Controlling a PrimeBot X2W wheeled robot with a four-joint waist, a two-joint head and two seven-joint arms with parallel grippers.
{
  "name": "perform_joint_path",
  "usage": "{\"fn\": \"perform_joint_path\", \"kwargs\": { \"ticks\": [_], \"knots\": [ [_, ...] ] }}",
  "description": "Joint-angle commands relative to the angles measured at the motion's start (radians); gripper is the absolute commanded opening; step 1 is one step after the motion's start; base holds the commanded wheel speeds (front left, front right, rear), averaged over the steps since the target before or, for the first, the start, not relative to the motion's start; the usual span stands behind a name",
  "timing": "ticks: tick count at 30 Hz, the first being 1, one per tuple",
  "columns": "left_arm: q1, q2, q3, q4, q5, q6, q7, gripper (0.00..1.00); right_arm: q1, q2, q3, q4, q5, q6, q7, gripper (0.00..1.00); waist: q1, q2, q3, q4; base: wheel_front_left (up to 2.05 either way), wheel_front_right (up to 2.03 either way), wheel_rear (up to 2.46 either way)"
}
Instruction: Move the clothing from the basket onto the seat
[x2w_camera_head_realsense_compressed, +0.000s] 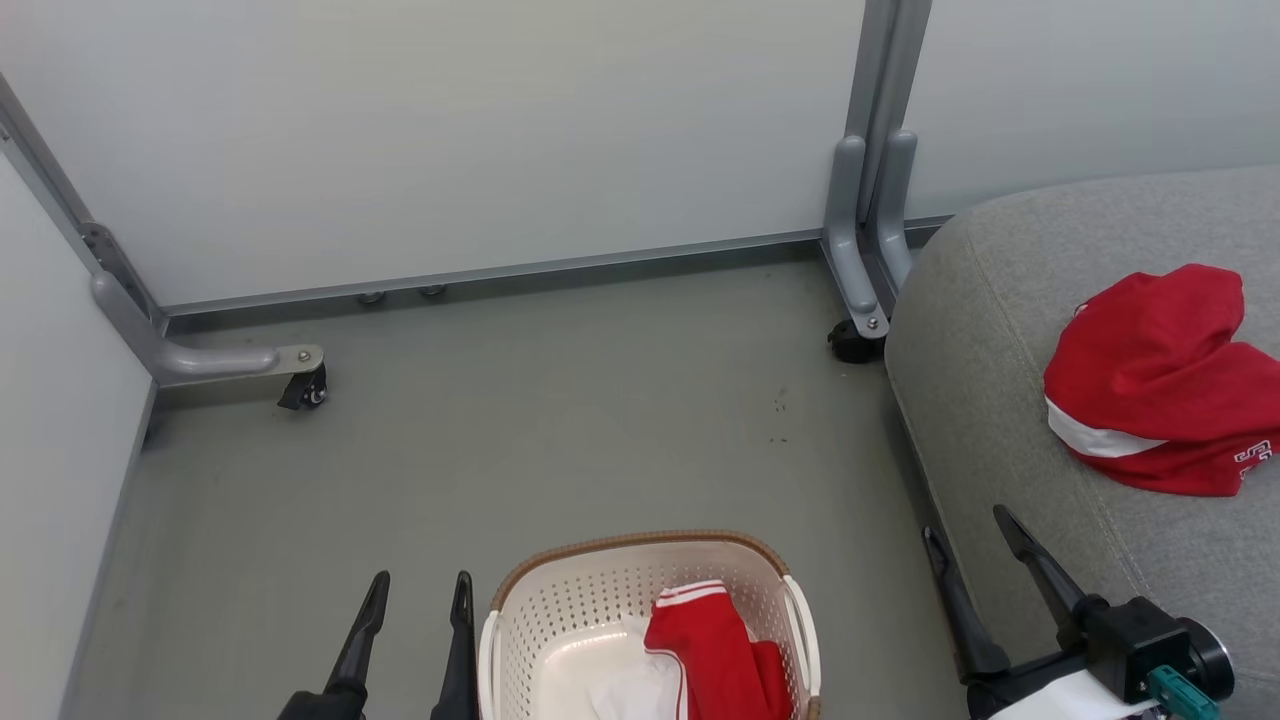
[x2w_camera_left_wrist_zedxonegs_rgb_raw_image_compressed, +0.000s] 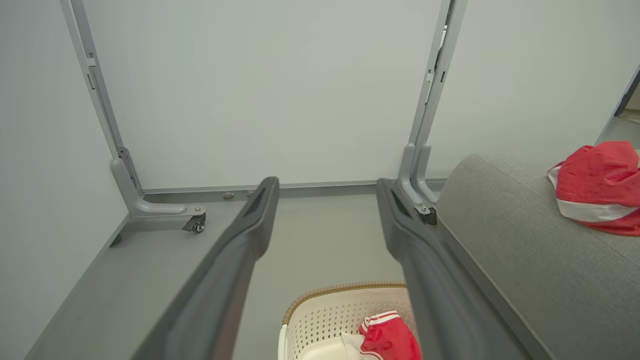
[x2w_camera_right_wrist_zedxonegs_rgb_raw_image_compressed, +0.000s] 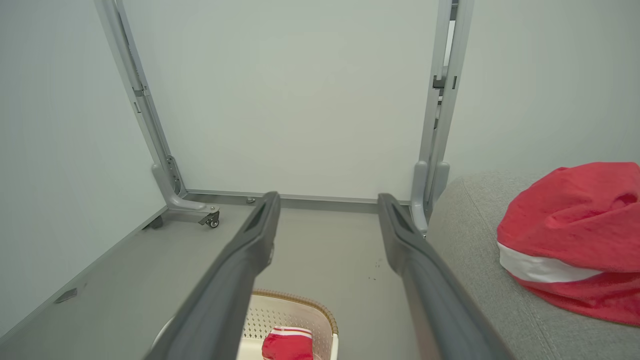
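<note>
clothing (x2w_camera_head_realsense_compressed: 1150, 380) lies split: one red piece on seat (x2w_camera_head_realsense_compressed: 980, 330), one in basket (x2w_camera_head_realsense_compressed: 560, 610); both jaws wide, empty.

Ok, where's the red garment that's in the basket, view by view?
Head view: bottom centre, the red garment in the right half of the basket.
Left wrist view: bottom edge, right of centre.
Right wrist view: bottom edge, just left of centre.
Shared landmark: the basket's brown woven rim.
</note>
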Motion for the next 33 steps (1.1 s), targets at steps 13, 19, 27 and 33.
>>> {"fn": "perform_joint_path", "kwargs": {
  "ticks": [13, 19, 27, 33],
  "knots": [
    [-0.166, 0.0, -0.061, 0.042, 0.013, -0.039, 0.0, 1.0, -0.137, -0.005, -0.048, -0.044, -0.002, -0.002, -0.002, 1.0, 0.0001, 0.0, 0.286, 0.023, 0.0, 0.0, 0.0],
    [-0.351, 0.001, -0.123, 0.136, 0.026, -0.075, 0.0, 1.0, -0.252, -0.02, -0.109, -0.077, 0.01, -0.002, -0.002, 1.0, 0.0001, 0.0, 0.478, 0.044, 0.0, 0.0, 0.0],
    [-0.569, 0.002, -0.243, 0.349, 0.064, -0.11, 0.0, 1.0, -0.36, -0.034, -0.162, -0.11, 0.005, -0.002, -0.002, 1.0, 0.0001, 0.0, 0.633, 0.026, 0.0, 0.0, 0.0],
    [-0.752, 0.001, -0.392, 0.543, 0.018, -0.118, 0.0, 1.0, -0.421, -0.036, -0.181, -0.142, -0.002, -0.002, -0.002, 1.0, 0.0001, 0.0, 0.74, 0.003, 0.0, 0.0, 0.0]
  ]
}}
